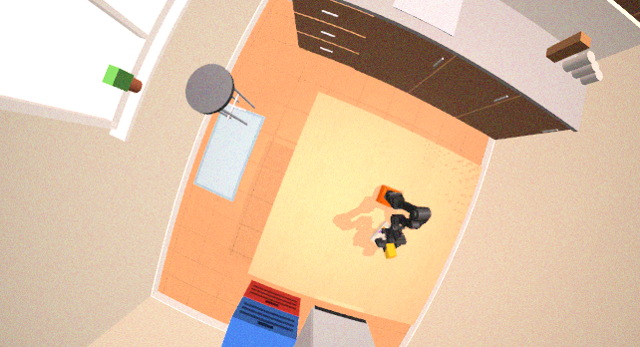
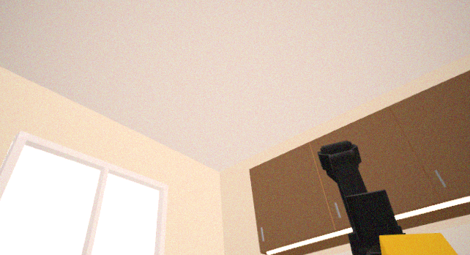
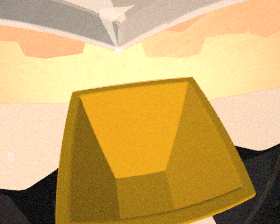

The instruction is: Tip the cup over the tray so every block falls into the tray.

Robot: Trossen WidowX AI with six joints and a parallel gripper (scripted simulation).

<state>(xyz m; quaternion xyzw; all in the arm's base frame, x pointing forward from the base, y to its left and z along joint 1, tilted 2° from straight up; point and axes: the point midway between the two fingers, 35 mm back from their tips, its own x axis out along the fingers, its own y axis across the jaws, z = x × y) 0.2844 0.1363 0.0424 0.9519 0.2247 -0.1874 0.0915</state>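
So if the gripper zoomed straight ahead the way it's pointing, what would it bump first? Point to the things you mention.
The gripper (image 1: 390, 244) (image 3: 138, 143) already holds the yellow cup (image 1: 391, 251) (image 2: 415, 244) (image 3: 141, 135) in front. Past that, maybe something pale, but the cup blocks the view and depth is unclear.

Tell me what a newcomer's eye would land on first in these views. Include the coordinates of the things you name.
The bright yellow cup (image 1: 391, 251) (image 2: 413, 244) (image 3: 141, 135), gripped by the tool and showing no blocks inside, fills the lower middle of the wrist view. From above, the black arm (image 1: 421, 215) (image 2: 371, 213) stands out against the pale yellow surface, with an orange block-like thing (image 1: 383, 195) at its upper left. The round grey stool (image 1: 209, 88) also draws the eye, left of centre near the wall.
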